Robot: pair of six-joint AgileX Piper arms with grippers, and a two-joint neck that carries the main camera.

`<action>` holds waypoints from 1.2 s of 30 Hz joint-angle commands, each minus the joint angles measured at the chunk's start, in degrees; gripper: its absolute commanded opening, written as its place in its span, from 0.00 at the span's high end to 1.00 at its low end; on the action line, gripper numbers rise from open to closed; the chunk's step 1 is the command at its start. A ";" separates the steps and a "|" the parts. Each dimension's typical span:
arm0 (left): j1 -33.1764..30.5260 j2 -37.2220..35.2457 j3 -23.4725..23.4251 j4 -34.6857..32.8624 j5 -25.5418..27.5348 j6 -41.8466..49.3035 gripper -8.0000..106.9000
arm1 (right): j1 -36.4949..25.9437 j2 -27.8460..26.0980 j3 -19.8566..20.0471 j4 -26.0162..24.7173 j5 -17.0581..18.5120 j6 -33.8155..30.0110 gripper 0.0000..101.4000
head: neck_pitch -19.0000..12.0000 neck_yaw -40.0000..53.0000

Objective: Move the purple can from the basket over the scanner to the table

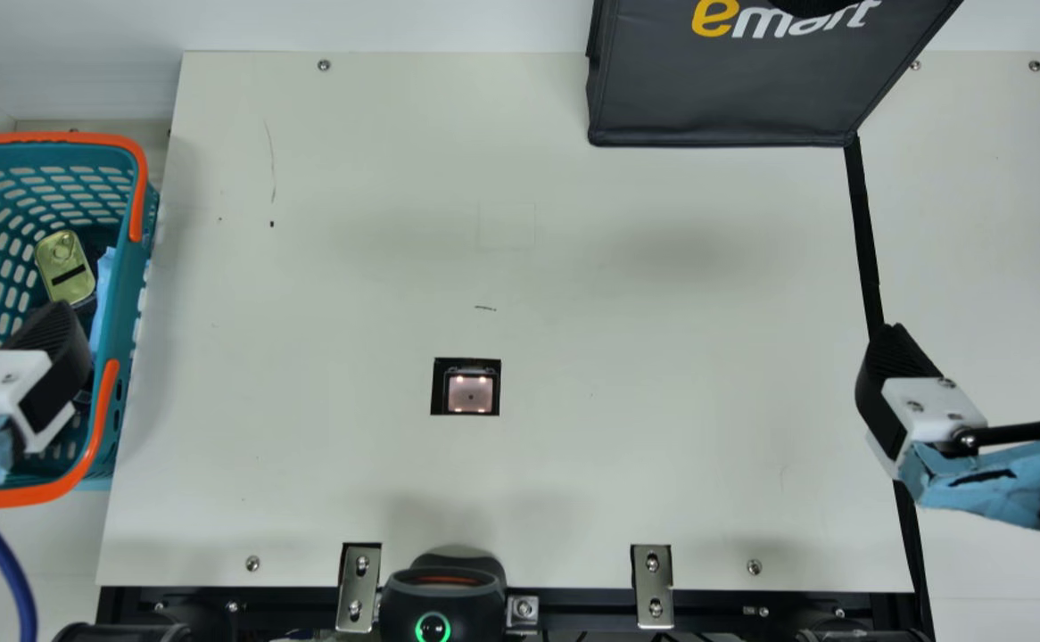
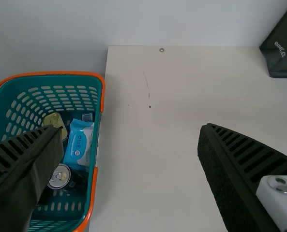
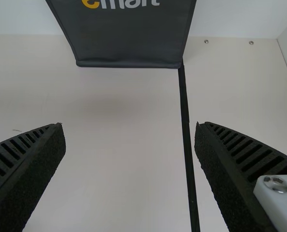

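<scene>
Probably the purple can [image 2: 61,177], lid up in the basket [image 1: 56,137], nine o'clock of the desk [image 1: 663,312]; likely stiff, slippery, heavy if full, best gripped round its sides; left jaws, right jaws wide open, empty

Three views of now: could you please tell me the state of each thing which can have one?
Left gripper: open
Right gripper: open
Basket: uncovered
Round can: top appears sealed
Flat tin: lid closed
Table window: lit
Black device at the table's near edge: green ring lit
</scene>
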 commanded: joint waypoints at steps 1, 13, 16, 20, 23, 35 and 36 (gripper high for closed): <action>0.00 0.00 0.00 0.00 0.00 0.00 0.15 | 0.00 0.00 0.00 0.00 0.00 0.00 0.06 | -1.75 1.43; 0.00 0.00 0.00 0.00 0.00 0.00 0.15 | 0.00 0.00 0.00 0.00 0.00 0.00 0.06 | -1.75 17.46; 0.00 0.00 0.00 0.00 0.00 0.00 0.15 | 0.00 0.00 0.00 0.00 0.00 0.00 0.06 | -1.75 20.09; 0.00 0.00 0.00 0.00 0.00 0.00 0.15 | 0.00 0.00 0.00 0.00 0.00 0.00 0.06 | -1.75 20.09; 0.00 0.00 0.00 0.00 0.00 0.00 0.15 | 0.00 0.00 0.00 0.00 0.00 0.00 0.06 | -1.75 20.09; 0.00 0.00 0.00 0.00 0.00 0.00 0.15 | 0.00 0.00 0.00 0.00 0.00 0.00 0.06 | -1.75 20.09; 0.00 0.00 0.00 0.00 0.00 0.00 0.15 | 0.00 0.00 0.00 0.00 0.00 0.00 0.06 | -1.75 20.09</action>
